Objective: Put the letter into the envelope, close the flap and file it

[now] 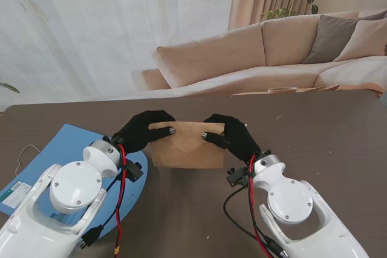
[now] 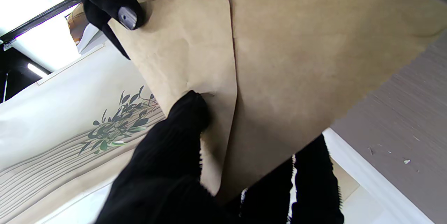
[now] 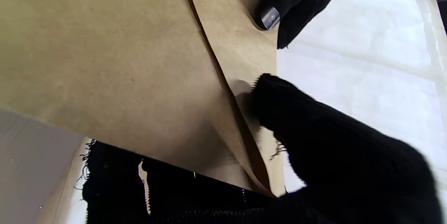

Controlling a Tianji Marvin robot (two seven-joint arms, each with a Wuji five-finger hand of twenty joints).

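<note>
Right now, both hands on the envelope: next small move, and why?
Probably press the flap flat along its fold. Left hand and right hand both pinch the envelope, the flap looks folded over but gapes at its edge in the right wrist view.
</note>
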